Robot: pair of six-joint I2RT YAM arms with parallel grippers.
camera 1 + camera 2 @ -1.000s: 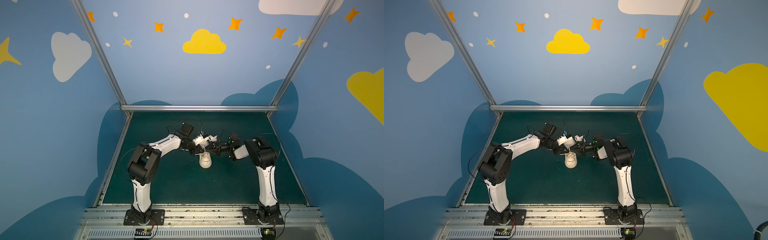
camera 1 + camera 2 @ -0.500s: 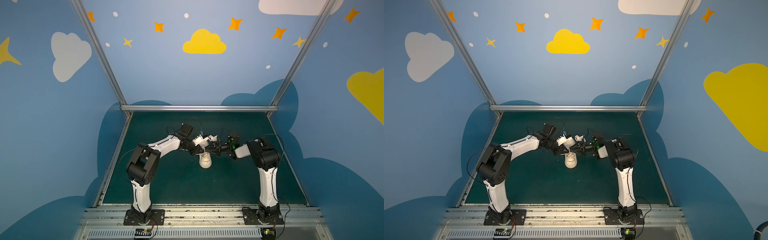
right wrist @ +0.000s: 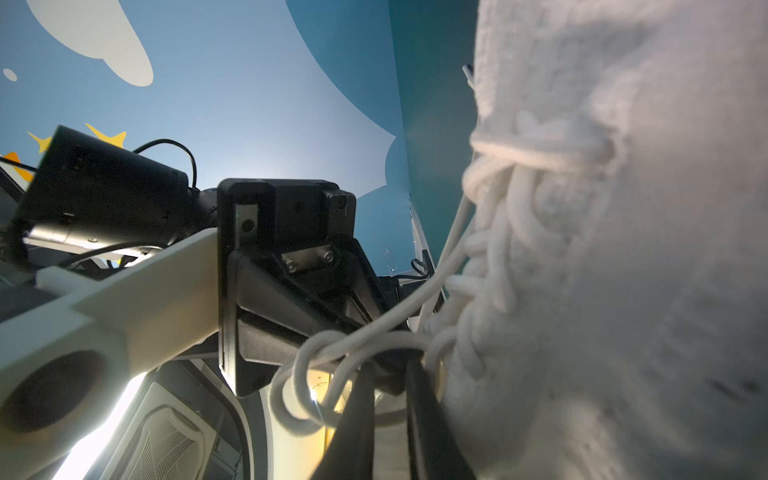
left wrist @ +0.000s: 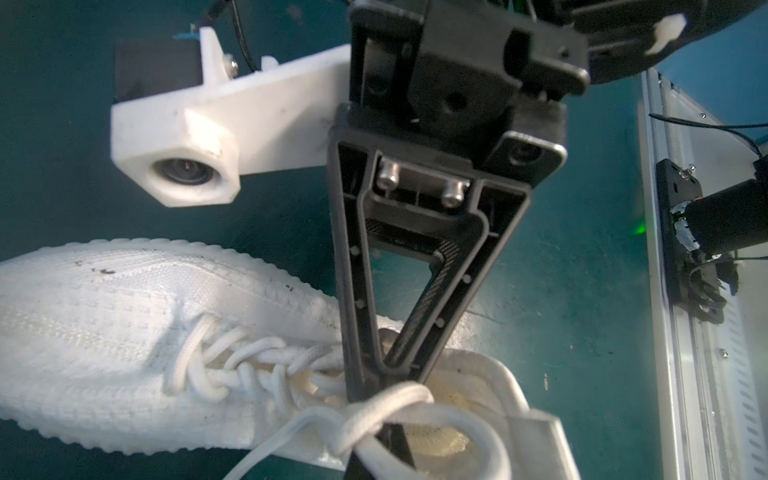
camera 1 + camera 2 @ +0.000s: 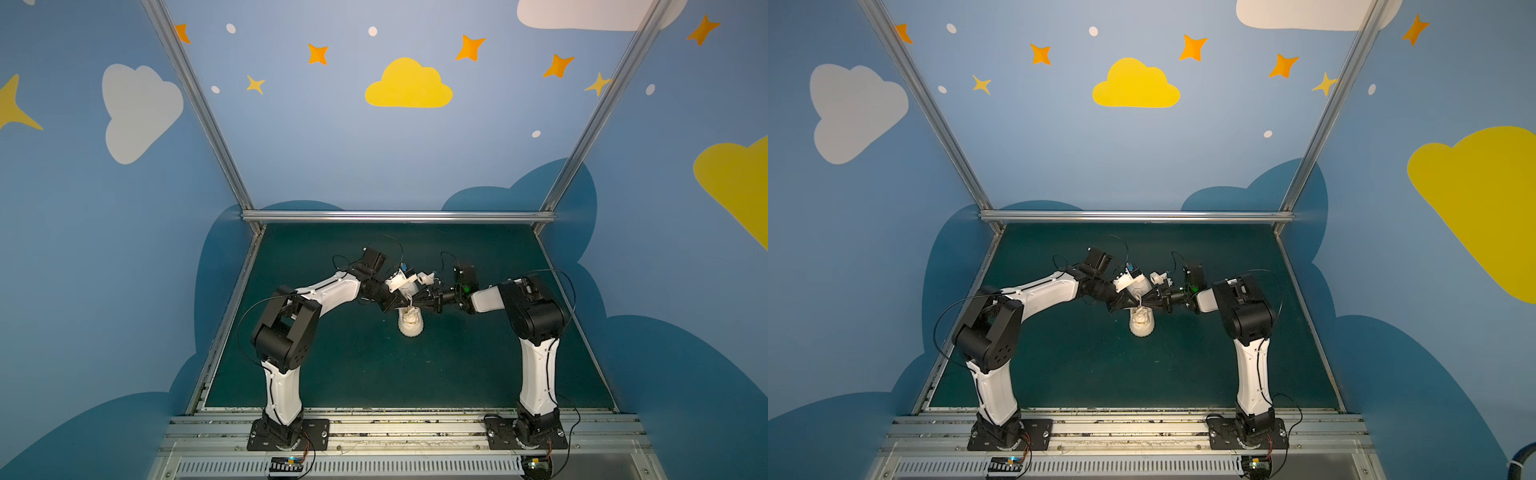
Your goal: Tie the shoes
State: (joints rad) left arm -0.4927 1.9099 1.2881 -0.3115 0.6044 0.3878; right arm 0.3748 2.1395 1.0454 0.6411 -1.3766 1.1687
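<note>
Two arms arch inward, elbows raised, forearms sloping down to meet over one sneaker (image 5: 410, 326), which rests at the middle of the green mat (image 5: 332, 374), heel toward the bases. Left gripper (image 3: 332, 345): fingers closed on the laces (image 4: 249, 361) looped at its tip. Right gripper (image 4: 386, 370): fingers nearly meeting beside that loop — whether they hold it cannot be told.

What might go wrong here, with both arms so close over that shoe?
1. The laces loop around the left fingers; pulling could snag them and drag the shoe.
2. The right fingers crowd close to them above the shoe, so the two might bump.
</note>
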